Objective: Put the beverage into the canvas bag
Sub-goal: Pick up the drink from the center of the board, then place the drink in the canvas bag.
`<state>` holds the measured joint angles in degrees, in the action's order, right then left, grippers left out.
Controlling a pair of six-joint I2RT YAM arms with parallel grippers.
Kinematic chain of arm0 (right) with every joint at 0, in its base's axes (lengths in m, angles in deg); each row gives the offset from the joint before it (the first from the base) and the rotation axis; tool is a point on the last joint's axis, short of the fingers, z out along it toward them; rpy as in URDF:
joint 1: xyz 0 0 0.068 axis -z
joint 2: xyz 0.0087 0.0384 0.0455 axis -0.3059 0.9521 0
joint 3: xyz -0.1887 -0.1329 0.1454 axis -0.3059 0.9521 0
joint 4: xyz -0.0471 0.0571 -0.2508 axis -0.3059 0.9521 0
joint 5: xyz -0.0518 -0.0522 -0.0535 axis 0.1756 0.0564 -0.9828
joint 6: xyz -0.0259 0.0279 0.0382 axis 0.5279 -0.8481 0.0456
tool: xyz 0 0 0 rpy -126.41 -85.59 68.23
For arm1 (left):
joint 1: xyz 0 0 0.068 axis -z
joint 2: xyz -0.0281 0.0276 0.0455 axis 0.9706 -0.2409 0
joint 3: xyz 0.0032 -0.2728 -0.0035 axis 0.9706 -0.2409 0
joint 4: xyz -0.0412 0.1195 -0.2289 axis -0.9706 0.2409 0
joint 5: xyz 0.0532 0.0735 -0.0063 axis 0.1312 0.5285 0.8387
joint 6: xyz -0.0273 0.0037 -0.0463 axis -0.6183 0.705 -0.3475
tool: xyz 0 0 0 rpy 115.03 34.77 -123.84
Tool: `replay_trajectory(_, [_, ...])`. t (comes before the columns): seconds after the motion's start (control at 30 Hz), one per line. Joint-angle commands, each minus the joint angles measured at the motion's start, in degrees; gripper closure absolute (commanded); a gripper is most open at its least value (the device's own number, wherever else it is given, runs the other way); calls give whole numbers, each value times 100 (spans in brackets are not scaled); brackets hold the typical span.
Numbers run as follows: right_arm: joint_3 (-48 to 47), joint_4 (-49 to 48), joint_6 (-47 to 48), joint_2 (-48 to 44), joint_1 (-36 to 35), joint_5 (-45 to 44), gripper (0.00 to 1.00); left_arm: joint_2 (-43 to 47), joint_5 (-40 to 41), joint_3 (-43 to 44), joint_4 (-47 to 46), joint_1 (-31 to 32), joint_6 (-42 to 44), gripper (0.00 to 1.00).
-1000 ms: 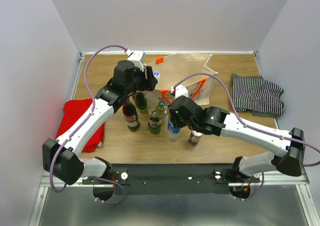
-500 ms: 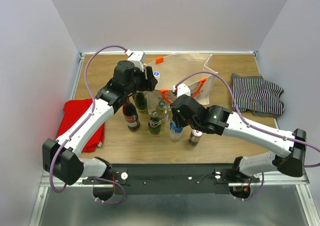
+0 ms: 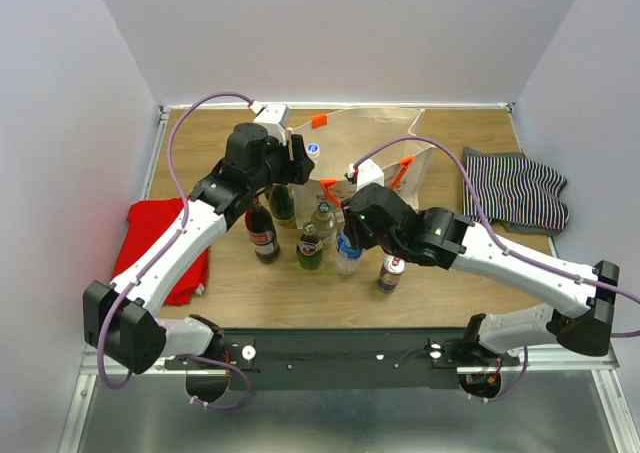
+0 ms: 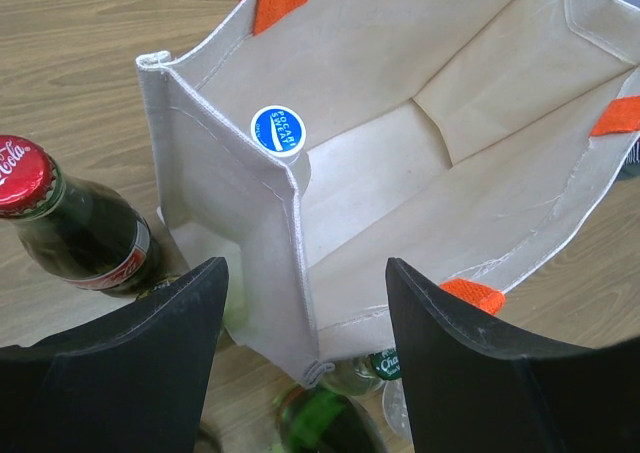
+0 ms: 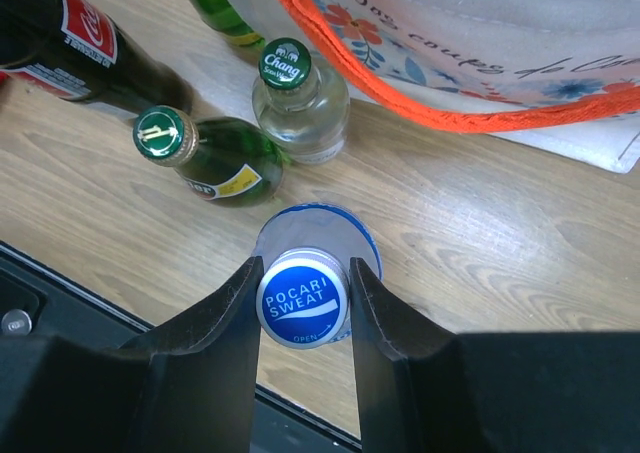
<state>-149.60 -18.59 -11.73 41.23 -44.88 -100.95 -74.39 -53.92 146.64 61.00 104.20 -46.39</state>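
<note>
Cream canvas bag (image 4: 372, 58), standing open.

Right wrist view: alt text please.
The black right gripper clasps the blue-capped Pocari Sweat plastic bottle, seen from above over the wooden table. Beyond: a clear glass bottle, a green glass bottle, a red-labelled cola bottle and the cream canvas bag with orange handle.

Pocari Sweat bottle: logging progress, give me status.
Right gripper shut on Pocari Sweat bottle. Left gripper open, straddling canvas bag wall. Chang bottle between bottle and bag.
</note>
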Motion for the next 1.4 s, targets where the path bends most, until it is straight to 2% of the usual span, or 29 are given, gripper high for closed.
replay_trajectory(0.0, [-492,-265,62,-372,-41,-399,99,138,85,-80,-77,16,10,27])
replay_trajectory(0.43, [-817,-37,124,-610,-50,-627,99,173,164,-300,-15,16,-8,27])
replay_trajectory(0.7, [-1247,113,229,-540,-50,-943,99,331,655,-475,292,25,-165,33])
replay_trajectory(0.9, [-2099,-168,580,-338,-50,-1137,99,402,692,-572,310,16,-280,42])
replay_trajectory(1.2, [-4023,-440,1670,506,-50,-1436,99,331,357,-669,64,25,-227,43])
replay_trajectory(1.37, [-4535,-739,2153,840,-50,-1568,99,252,15,-669,20,69,-87,43])
